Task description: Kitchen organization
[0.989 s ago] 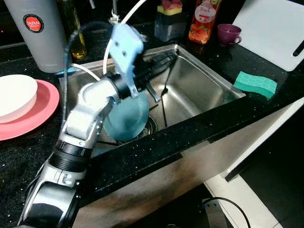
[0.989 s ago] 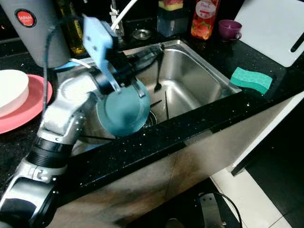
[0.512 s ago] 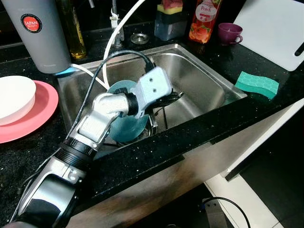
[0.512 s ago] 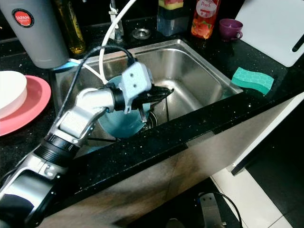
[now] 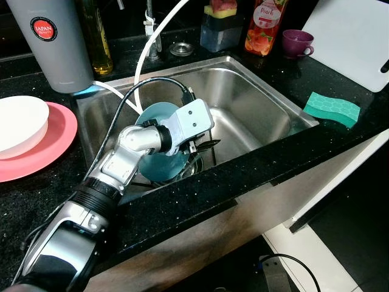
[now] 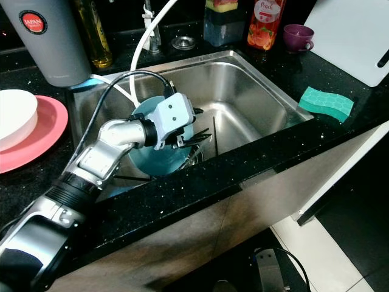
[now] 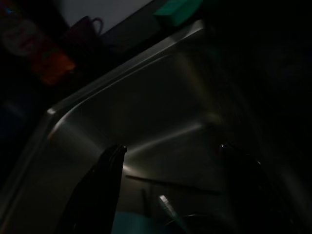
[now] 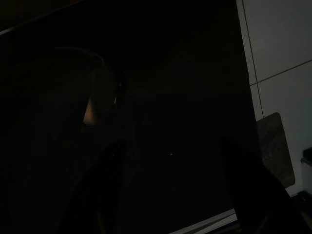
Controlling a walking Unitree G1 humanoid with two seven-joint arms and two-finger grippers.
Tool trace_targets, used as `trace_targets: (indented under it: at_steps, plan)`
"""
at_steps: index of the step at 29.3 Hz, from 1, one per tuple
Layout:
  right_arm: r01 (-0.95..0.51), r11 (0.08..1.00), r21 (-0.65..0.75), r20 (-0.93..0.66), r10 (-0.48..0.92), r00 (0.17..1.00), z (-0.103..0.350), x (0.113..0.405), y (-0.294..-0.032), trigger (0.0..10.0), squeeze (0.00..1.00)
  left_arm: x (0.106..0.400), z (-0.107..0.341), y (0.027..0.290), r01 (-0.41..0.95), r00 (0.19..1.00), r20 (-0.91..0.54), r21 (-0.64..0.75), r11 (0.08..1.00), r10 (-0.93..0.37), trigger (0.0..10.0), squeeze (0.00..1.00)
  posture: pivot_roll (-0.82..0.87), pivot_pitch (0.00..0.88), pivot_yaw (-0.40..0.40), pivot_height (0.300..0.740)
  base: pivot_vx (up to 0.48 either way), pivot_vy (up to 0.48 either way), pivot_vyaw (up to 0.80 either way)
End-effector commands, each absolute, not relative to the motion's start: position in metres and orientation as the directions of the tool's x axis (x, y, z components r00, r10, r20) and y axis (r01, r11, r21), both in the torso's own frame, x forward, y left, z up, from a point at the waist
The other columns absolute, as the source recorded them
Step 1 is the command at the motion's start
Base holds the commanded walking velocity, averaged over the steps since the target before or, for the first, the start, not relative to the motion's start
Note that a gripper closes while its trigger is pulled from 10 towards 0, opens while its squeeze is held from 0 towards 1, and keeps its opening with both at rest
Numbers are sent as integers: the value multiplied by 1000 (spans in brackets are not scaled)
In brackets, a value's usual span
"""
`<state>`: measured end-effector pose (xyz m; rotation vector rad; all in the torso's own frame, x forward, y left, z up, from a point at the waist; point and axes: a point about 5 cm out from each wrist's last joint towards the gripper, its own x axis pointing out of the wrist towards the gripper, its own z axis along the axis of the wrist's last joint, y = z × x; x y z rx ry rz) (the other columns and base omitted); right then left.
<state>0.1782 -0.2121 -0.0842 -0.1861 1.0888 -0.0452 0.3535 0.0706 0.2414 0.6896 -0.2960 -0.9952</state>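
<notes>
Steel sink [image 5: 255,106], round teal plate [image 5: 159,159] tilted inside, left gripper [image 5: 203,148] jaws apart, empty.

The left arm [image 5: 115,173] is reaching forward and down, its silver forearm rising from the lower left, bending at the wrist and carrying a pale blue camera block [image 5: 190,123] with a black cable looping over it. The left gripper [image 5: 205,146] is pointing to the robot's right, low down; in the left wrist view its two black fingers [image 7: 100,187] are standing wide apart with nothing between them. The right gripper [image 8: 170,195] is hanging idle in shade, its fingers likewise spread.
</notes>
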Motion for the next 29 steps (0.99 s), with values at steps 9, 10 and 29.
trace_targets:
  at_steps: [9, 10, 29]
  plan:
    - [-107, 983, -147, -872, -78, 483, -84, 180, -208, 10000, 0, 354, 306, 126, 236, 753, 210, 799, 553, -624, 10000, 0, -4, 125, 11, 740, 0, 0, 255]
    - [-110, 983, -145, -873, -75, 482, -84, 180, -208, 10000, 0, 352, 312, 132, 181, 768, 234, 813, 553, -596, 10000, 0, 1, 122, 10, 740, 0, 0, 788]
    - [-138, 982, -126, -877, -46, 478, -83, 183, -205, 10000, 0, 334, 321, 174, -59, 860, 304, 856, 513, -409, 10000, 0, 40, 116, 5, 740, 0, 0, 788]
